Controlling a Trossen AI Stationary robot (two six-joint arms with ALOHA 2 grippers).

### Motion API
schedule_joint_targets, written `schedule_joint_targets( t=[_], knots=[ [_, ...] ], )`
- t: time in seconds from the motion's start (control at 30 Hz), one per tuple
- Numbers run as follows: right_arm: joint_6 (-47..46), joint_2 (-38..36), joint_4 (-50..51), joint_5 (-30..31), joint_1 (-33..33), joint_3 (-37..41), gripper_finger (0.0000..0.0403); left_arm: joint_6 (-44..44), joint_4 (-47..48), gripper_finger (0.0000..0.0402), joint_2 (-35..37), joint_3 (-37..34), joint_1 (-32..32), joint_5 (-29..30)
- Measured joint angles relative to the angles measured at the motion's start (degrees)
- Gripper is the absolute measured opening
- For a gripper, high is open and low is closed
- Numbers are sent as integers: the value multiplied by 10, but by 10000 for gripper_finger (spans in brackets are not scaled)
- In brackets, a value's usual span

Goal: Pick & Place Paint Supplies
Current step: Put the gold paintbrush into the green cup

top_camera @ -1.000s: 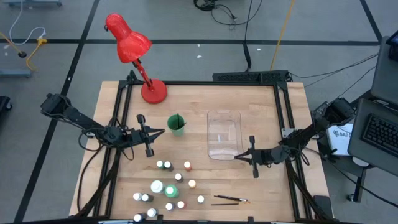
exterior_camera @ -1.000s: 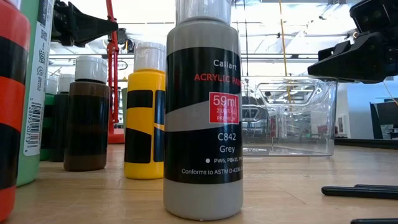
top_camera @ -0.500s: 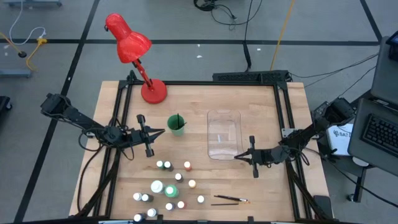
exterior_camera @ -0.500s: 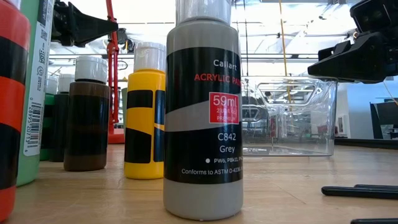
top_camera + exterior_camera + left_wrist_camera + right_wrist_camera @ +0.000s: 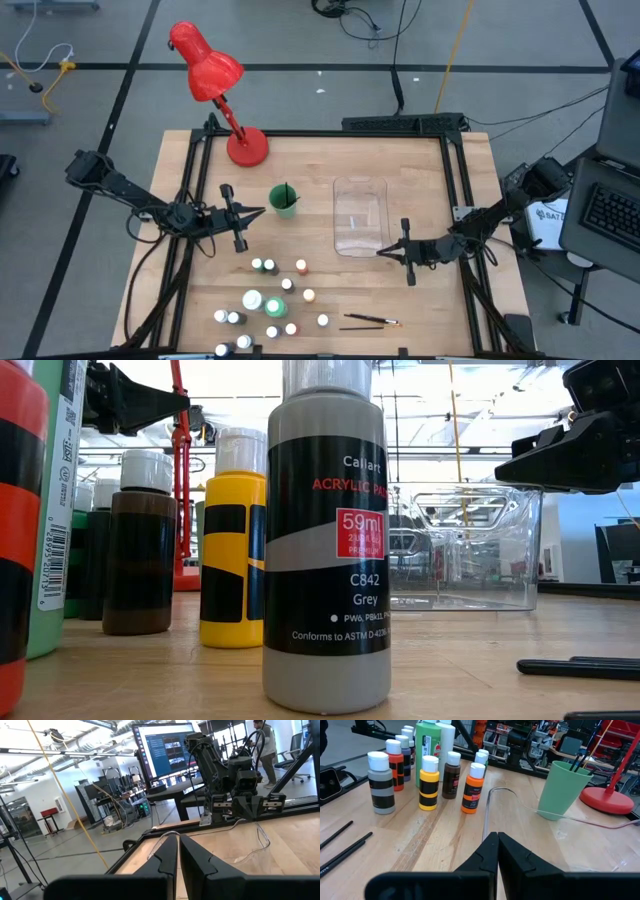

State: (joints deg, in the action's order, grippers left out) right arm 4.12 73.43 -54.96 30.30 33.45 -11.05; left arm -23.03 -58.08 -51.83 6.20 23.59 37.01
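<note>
Several small white-capped paint bottles (image 5: 270, 300) stand upright in a cluster near the table's front edge; the grey (image 5: 381, 782), yellow (image 5: 429, 782), brown (image 5: 452, 775) and orange (image 5: 474, 787) ones show in the right wrist view. Two thin dark brushes (image 5: 370, 321) lie flat to their right. A green cup (image 5: 284, 201) holds dark brushes. My left gripper (image 5: 260, 212) hangs shut and empty just left of the cup. My right gripper (image 5: 381, 251) hangs shut and empty at the near right corner of a clear bin (image 5: 360, 216).
A red desk lamp (image 5: 215, 75) stands on its round base (image 5: 247, 146) at the table's far left. The clear bin (image 5: 470, 550) sits at mid-table beside the cup. A black frame (image 5: 450, 180) runs along the table's edges. Bare wood lies between the bottles and the bin.
</note>
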Motion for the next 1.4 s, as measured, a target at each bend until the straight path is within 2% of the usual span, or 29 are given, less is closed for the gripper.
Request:
schedule_joint_targets(
  t=[0.2, 0.37, 0.53, 0.73, 0.83, 0.9, 0.97, 1.03, 1.1, 1.17, 1.27, 1.33, 1.4],
  knots=[
    [-4, 0, 0, 37, -1, 0, 4, 0, 0, 24, 0, 0, 0, 0],
    [-14, 0, 6, 42, -1, 0, 4, 1, 5, 24, 0, 0, 0, 0],
    [30, 1, -12, 42, -1, 0, 4, -54, -12, 24, 0, 0, 0, 0],
    [86, 0, -92, 41, 12, -5, 4, -43, 28, 24, 0, 0, 0, 0],
    [126, 0, -101, 41, 34, -36, 4, -39, 35, 24, 0, 0, 0, 0],
    [153, 0, -73, 45, 56, -72, 4, -28, 39, 24, 0, 0, 2, 0],
    [171, 0, 5, 78, 86, -130, 4, -11, 39, 24, 0, 0, 6, 1],
    [154, 10, 132, 150, 118, -208, 4, -3, 39, 24, 0, 0, 11, 0],
    [101, 31, 281, 221, 147, -294, 4, -2, 40, 24, 0, 0, 17, 0],
    [20, 64, 433, 257, 167, -388, 4, -1, 41, 24, 0, 0, 23, 0],
    [-136, 113, 647, 236, 189, -507, 4, -1, 44, 24, 0, 0, 31, 0],
    [-263, 139, 761, 176, 196, -563, 4, 0, 44, 24, 0, 0, 36, 0],
    [-385, 161, 834, 111, 200, -593, 4, 0, 44, 24, 0, 0, 40, 0]
  ],
)
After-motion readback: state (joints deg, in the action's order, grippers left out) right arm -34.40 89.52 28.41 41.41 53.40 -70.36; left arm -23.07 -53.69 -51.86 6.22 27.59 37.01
